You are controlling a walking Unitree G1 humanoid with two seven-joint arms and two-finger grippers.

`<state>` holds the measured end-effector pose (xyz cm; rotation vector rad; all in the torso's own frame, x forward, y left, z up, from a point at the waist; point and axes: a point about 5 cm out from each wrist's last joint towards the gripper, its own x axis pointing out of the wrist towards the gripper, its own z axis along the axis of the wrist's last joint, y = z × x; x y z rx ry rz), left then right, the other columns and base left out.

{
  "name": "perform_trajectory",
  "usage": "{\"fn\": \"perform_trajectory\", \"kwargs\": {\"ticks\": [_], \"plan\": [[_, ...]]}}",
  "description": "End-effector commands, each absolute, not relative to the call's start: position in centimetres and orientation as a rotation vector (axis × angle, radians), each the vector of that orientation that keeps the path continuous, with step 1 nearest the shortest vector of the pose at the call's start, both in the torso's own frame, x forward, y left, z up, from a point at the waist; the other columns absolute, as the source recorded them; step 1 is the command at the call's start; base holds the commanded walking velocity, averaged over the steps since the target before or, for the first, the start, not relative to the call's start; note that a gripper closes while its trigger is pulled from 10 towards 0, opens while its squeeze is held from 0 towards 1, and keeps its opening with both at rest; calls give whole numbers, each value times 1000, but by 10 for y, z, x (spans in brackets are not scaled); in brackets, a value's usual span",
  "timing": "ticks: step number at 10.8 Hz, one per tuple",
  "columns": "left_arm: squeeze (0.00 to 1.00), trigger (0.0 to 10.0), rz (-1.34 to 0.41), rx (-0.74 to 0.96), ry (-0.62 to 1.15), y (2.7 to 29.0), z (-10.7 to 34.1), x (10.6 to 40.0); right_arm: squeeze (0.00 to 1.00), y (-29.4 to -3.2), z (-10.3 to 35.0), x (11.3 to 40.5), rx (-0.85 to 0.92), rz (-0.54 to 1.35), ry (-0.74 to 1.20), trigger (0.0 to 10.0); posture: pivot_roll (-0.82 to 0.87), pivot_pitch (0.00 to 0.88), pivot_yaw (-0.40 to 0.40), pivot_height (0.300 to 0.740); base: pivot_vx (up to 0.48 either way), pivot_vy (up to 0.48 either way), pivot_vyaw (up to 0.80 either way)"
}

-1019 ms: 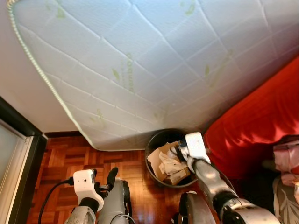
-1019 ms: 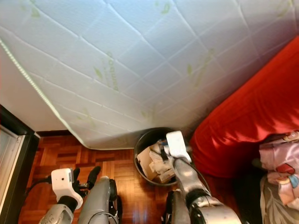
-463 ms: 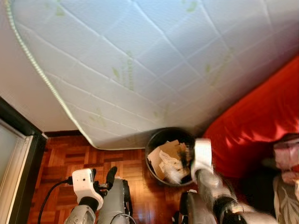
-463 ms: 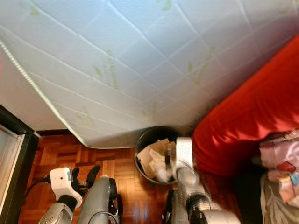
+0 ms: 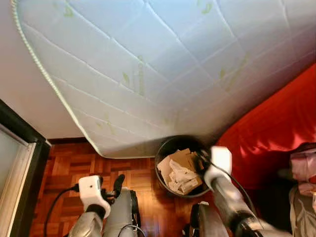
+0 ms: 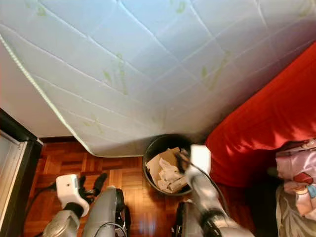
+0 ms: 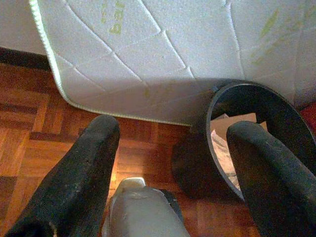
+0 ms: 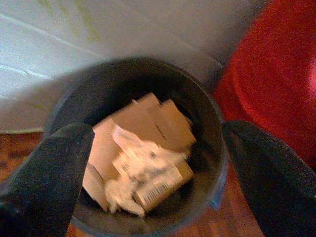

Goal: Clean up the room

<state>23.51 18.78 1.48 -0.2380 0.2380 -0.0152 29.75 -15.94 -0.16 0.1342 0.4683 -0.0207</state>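
Observation:
A round black bin point(image 5: 163, 148) stands on the parquet floor under the leaning mattress. It holds cardboard pieces point(image 8: 148, 123) and crumpled white paper point(image 5: 181, 174). My right gripper point(image 8: 155, 133) hovers above the bin near its right rim, open, with nothing between its fingers point(image 8: 49, 177). Its white wrist camera point(image 5: 220, 160) is beside the rim. My left gripper point(image 7: 174, 126) is low over the floor to the left of the bin point(image 7: 197, 163), open and empty; one black finger point(image 5: 118, 181) sticks up beside my body.
A white quilted mattress point(image 5: 163, 64) leans on the wall above the bin. A red cover point(image 5: 276, 128) rises on the right, with pink cloth point(image 5: 302, 168) at the far right. A dark door frame point(image 5: 19, 148) stands on the left. Parquet floor point(image 5: 69, 163) lies between.
My right gripper has drawn back from over the bin's contents toward the right rim. The crumpled paper now lies loose in the bin. The left arm has barely moved.

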Motion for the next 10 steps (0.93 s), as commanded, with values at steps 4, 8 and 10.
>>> {"fn": "perform_trajectory", "kwargs": {"ticks": [4, 8, 10], "plan": [[0, 10000, 18, -213, 349, 200, -11, 235, 0, -186, -39, 250, 133, -106, 607, 10000, 147, 106, -38, 732, 0, 0, 0], [0, 10000, 22, -190, 483, 204, -34, 232, 0, -201, -54, 227, 121, -182, 699, 10000, 138, 0, -36, 740, 0, 0, 0], [0, 10000, 33, -176, 575, 203, -46, 226, 0, -211, -59, 218, 116, -237, 734, 10000, 112, 0, -25, 740, 0, 0, 0]]}}
